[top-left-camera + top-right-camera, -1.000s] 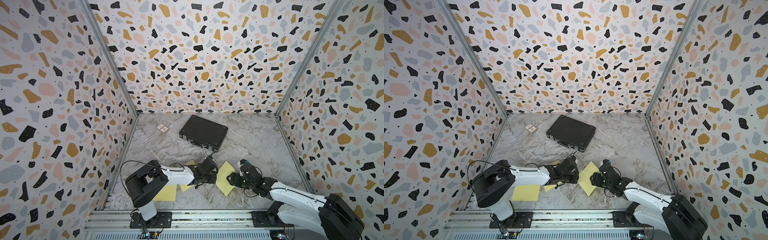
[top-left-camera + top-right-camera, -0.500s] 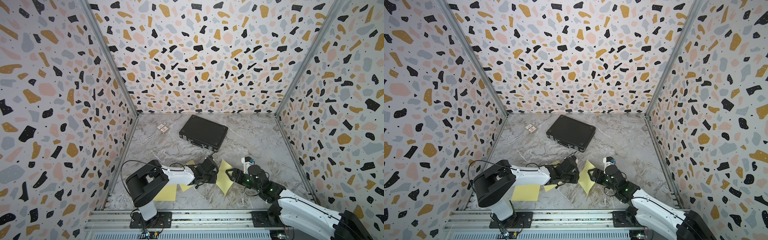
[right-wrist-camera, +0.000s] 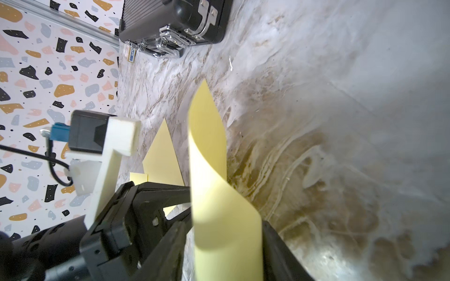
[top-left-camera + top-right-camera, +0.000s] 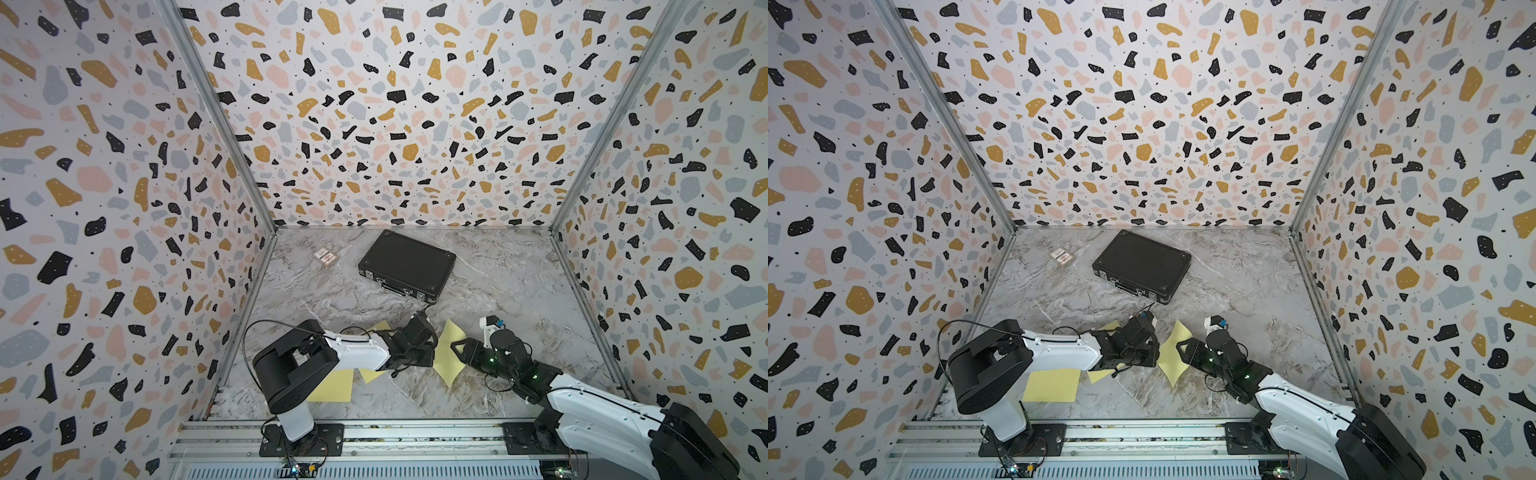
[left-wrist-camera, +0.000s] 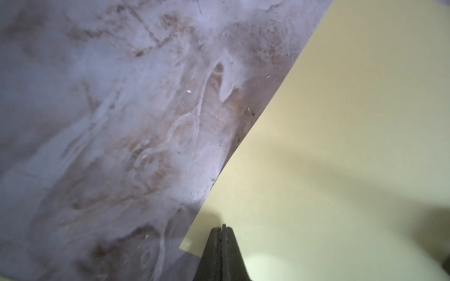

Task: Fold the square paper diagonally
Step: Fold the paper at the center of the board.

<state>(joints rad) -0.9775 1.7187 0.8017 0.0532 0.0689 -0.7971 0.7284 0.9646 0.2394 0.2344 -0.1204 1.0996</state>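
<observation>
In the lower left of both top views a spare yellow sheet (image 4: 332, 386) lies flat by the left arm's base. Just above it, lower centre, the square paper (image 4: 448, 353) is seen on the marble table (image 4: 519, 299), far narrower than a second ago: its right-hand corner has been lifted and carried leftward, so a flat diamond has been turned into a standing curl (plain in the right wrist view, where the sheet (image 3: 211, 170) rises in a roll). The right gripper (image 4: 459, 347) has been moved in with it; its jaws are set apart on either side of the curl, and whether the sheet is pinched cannot be told. The left gripper (image 5: 222, 228) has been kept closed, its tip set on the paper near the opposite corner as an anchor. The fold is judged begun but not creased: the lifted corner has yet to be laid over. Farther back, a black case (image 4: 407, 266) and a small card pack (image 4: 325, 255) are left untouched
</observation>
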